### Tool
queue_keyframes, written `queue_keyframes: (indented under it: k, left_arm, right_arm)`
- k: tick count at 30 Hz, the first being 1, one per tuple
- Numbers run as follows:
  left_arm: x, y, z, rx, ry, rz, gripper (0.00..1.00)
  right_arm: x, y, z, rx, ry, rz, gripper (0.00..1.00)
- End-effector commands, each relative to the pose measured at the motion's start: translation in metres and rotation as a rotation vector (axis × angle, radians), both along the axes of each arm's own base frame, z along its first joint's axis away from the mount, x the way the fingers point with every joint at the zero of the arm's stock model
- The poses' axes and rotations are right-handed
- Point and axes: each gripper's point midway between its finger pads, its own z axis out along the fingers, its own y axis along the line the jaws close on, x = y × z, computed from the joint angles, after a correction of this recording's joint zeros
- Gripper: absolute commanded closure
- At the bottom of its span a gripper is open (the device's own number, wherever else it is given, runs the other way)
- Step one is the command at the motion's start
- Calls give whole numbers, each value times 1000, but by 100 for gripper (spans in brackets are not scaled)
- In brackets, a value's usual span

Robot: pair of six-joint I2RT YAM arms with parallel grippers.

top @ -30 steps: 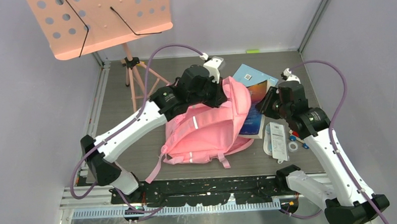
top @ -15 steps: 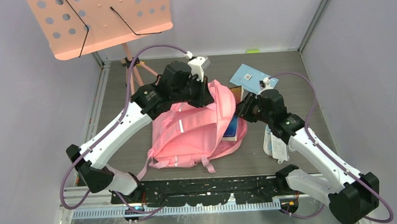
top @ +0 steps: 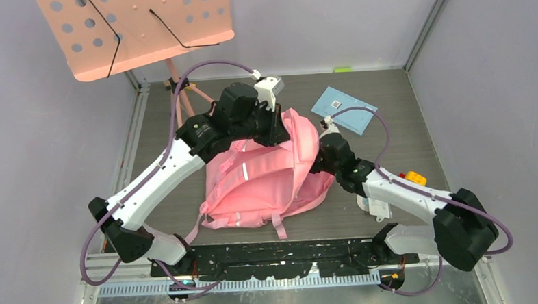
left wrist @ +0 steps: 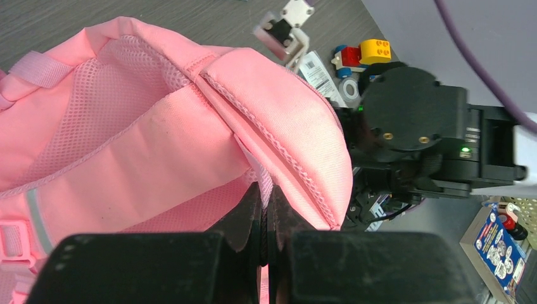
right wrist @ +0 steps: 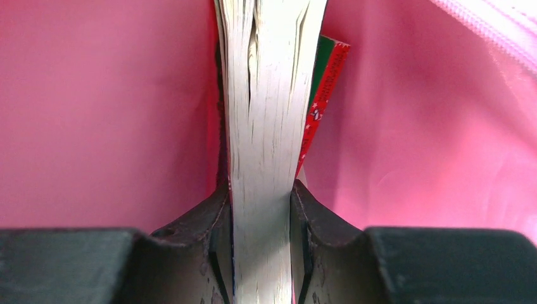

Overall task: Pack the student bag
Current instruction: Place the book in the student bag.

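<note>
The student bag (top: 267, 183), a large soft pink backpack, lies in the middle of the table with its opening facing right. My left gripper (top: 277, 129) is shut on the fabric rim of that opening (left wrist: 297, 145) and holds it up; in the left wrist view its jaws (left wrist: 267, 197) pinch pink mesh and cloth. My right gripper (top: 316, 165) is reached into the opening. In the right wrist view it (right wrist: 261, 190) is shut on a thick book (right wrist: 269, 95) with white page edges, pink lining on both sides. A thin red and green cover (right wrist: 323, 82) lies against the book's right side.
A salmon perforated music stand (top: 137, 27) on a tripod stands at the back left. A light blue booklet (top: 343, 107) lies behind the bag on the right. A white packet (top: 370, 204) and small toy bricks (top: 415, 178) lie near the right arm.
My right gripper has pushed the book left, from beside the bag into its opening. My left gripper dragged the bag a little to the left, then stayed put.
</note>
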Motion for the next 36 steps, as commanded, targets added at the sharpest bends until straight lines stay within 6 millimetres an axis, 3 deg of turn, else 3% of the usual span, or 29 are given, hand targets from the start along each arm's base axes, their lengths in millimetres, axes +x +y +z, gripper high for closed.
queue_keyframes:
  k: [1, 4, 9, 11, 15, 16, 20, 24, 26, 29, 36]
  left_arm:
    - [-8, -1, 41, -110, -87, -45, 100]
    - [-8, -2, 38, -113, -79, -46, 100]
    - [-9, -2, 36, -114, -79, -47, 100]
    - [-8, 1, 35, -104, -82, -44, 100]
    - [-9, 7, 36, -96, -95, -35, 100]
    - [-9, 8, 35, -96, -96, -31, 100]
    - [-8, 12, 34, -96, -98, -21, 100]
    - [-7, 14, 35, -95, -101, -16, 100]
    - [-6, 15, 35, -94, -104, -15, 100]
    - [-5, 16, 34, -92, -103, -12, 100]
    - [-5, 17, 32, -90, -98, -7, 100]
  right_arm:
    - [41, 26, 80, 248, -259, -71, 99]
    - [48, 33, 76, 265, -271, -99, 100]
    - [61, 56, 47, 268, -224, -100, 98]
    - [63, 59, 35, 248, -193, -102, 87]
    - [60, 45, 18, 197, -174, -142, 48]
    - [58, 41, 22, 192, -183, -149, 37]
    - [49, 23, 14, 112, -173, -172, 23]
    - [37, 9, 4, 69, -151, -178, 21]
    - [31, 7, 0, 78, -134, -173, 25]
    - [24, 8, -3, 108, -111, -166, 31]
    - [14, 17, -27, 85, -35, -138, 32]
